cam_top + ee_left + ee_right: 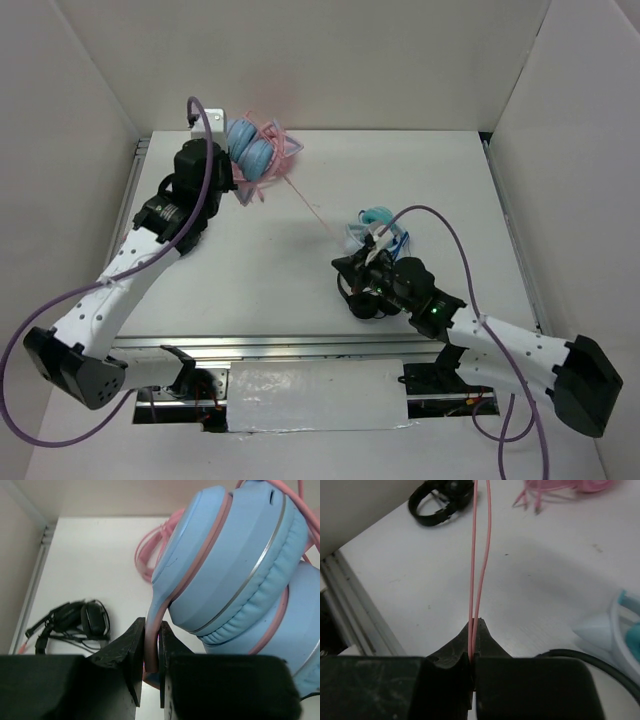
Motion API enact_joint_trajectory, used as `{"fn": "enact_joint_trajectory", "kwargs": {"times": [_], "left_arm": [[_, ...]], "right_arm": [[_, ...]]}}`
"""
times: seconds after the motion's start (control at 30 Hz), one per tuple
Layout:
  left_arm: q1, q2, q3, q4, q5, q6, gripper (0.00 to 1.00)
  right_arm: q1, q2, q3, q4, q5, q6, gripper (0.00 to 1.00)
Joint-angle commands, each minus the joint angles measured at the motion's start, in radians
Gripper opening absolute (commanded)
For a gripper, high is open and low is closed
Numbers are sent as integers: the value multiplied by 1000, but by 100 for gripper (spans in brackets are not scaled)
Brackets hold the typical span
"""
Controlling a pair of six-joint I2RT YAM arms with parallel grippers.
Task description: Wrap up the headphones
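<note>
Headphones: the headphones [255, 150] hung lifted at the far left of the table [430, 170], blue cups pressed together, pink ears pointing away from the arm
Left gripper: the left gripper [151, 650] was clamped on the slim pink stem of the headband just under the nearer cup, carrying the whole set
Right gripper: the right gripper [474, 630] was pinched shut on the cable [479, 555], two strands running side by side out between its jaws
Cable: the line ran straight and clear of the tabletop from the headphones to the right arm, with no visible sag
Step in hand: by the look of it, the slack was drawn out, ready for a turn around the headphones
Doing it well: tension should stay even and modest, since the left grip was narrow and the set could pivot in it; each turn wants to land in the waist between the cups and headband, not over the ears
Hazard: the teal-and-white pair [378, 222] lay just beside the right gripper, and a black headset [75, 622] lay on the table, so either could snag a low sweep
Materials: cups of smooth matte plastic with a silver trim ring and soft, wrinkled cushions; cable thin, round and limp, likely to slide between hard jaws
</note>
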Motion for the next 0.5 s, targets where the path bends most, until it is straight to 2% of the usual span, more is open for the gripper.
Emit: {"fn": "enact_joint_trajectory", "kwargs": {"times": [0.0, 0.13, 0.17, 0.23, 0.33, 0.37, 0.47], "left_arm": [[35, 32, -7, 121, 19, -101, 0], [11, 95, -52, 112, -19, -101, 0], [-4, 116, -82, 123, -21, -86, 0], [-27, 130, -116, 131, -27, -72, 0], [-72, 159, -184, 152, -36, -61, 0], [-86, 173, -214, 161, -30, -55, 0], [-155, 199, -268, 190, -27, -11, 0]], "right_arm": [[62, -110, 0, -234, 342, -14, 0], [151, -155, 84, -315, 533, -113, 0], [169, -152, 124, -316, 569, -182, 0], [224, -141, 169, -298, 689, -282, 0], [261, -117, 224, -194, 774, -495, 0], [262, -106, 229, -156, 783, -599, 0], [234, -85, 280, -49, 719, -741, 0]]}}
